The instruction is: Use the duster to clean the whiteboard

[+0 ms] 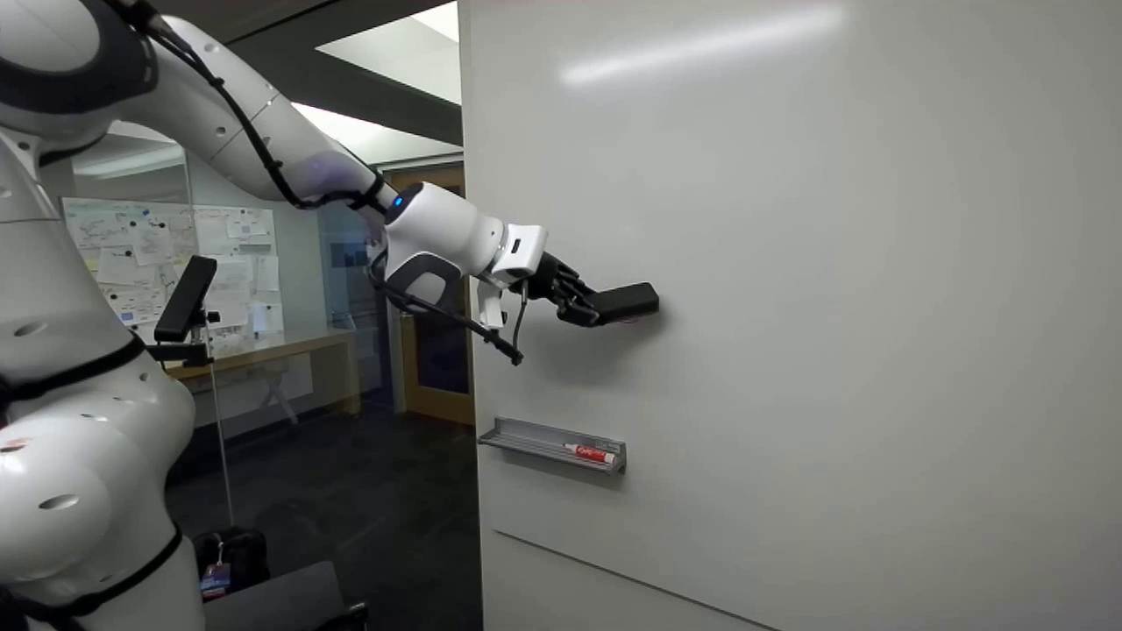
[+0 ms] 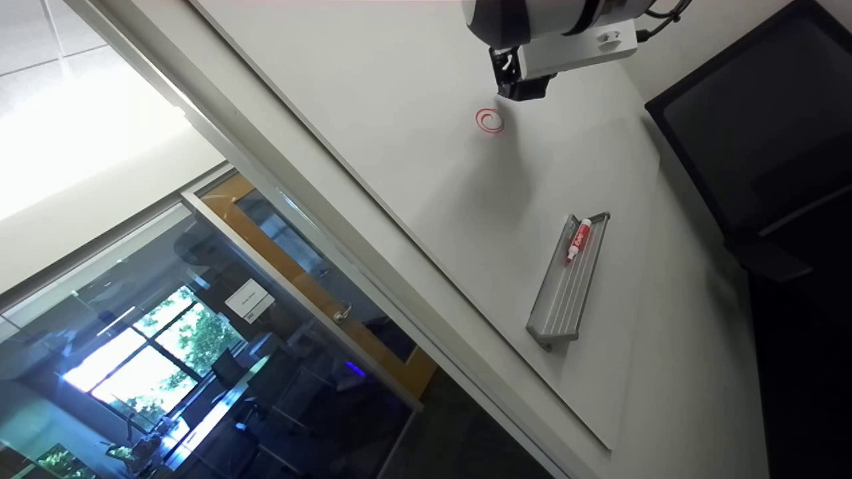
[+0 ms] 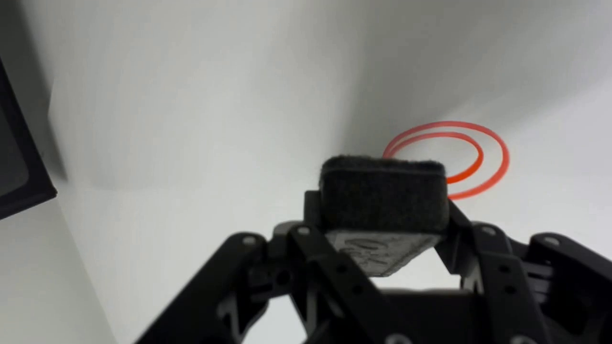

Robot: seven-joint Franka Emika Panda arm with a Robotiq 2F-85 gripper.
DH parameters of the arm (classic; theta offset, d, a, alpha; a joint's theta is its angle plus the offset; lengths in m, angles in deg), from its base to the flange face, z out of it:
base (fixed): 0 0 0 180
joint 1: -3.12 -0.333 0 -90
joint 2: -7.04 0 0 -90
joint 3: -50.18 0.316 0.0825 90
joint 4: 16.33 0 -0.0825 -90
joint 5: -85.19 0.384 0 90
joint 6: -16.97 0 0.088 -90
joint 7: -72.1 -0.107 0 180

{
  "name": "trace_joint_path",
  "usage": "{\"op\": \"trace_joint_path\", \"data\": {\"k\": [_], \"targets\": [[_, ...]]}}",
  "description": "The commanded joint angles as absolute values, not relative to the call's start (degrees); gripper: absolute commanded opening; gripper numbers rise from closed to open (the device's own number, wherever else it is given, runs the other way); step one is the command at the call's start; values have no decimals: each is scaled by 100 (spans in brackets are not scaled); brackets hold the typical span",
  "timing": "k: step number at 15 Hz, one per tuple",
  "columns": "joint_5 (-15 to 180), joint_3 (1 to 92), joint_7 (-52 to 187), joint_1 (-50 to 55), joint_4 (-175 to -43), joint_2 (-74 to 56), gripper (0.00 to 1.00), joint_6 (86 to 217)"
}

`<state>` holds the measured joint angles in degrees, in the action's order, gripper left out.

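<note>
Beyond the duster (image 1: 627,302) between my fingers (image 3: 313,210), a wide stretch of whiteboard (image 1: 859,350) lay open for me to pass along; below, the ledge (image 1: 526,434) jutted out across my way down, a red marker (image 1: 592,453) lying in it, and in an exterior view a black-framed screen (image 2: 779,106) stood near the whiteboard's edge

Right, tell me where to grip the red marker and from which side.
Take the red marker mid-barrel, probably from above, pinching across its narrow width: it lies lengthwise along the open-topped ledge, whose back is against the whiteboard. The gripper holds the duster, so that should be set down first.
</note>
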<state>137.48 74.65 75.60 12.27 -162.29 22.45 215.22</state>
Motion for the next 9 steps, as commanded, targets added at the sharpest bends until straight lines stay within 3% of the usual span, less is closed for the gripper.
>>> {"op": "trace_joint_path", "data": {"k": [1, 2, 3, 9], "targets": [[13748, 7454, 7560, 1200, -16254, 2228, 57, 21522], [13747, 7440, 7560, 1187, -16266, 2199, 57, 21522], [13742, 7420, 7560, 1187, -16267, 2175, 32, 21522], [14123, 7407, 6946, 1039, -16100, 2210, 32, 21248]]}}
